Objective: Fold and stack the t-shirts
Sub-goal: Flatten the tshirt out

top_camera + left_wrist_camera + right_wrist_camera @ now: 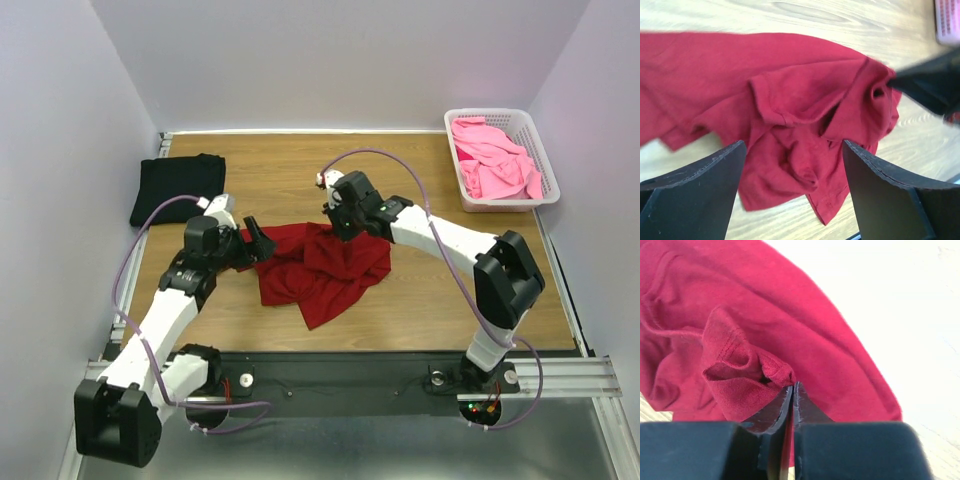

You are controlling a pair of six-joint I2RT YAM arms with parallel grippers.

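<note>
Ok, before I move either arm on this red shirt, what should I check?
1. Right gripper pinching the dark red t-shirt: ok, shut on a fold.
2. Left gripper holding cloth: not ok, open above the shirt.
3. Shirt lying flat: not ok, bunched.
4. Black t-shirt out of the way: ok, folded at the far left, apart.
5. Right grip on a single layer: cannot tell.

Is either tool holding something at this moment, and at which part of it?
The right tool pinches a bunched fold beside a stitched hem of the dark red t-shirt. The left tool is open, holding nothing.
</note>
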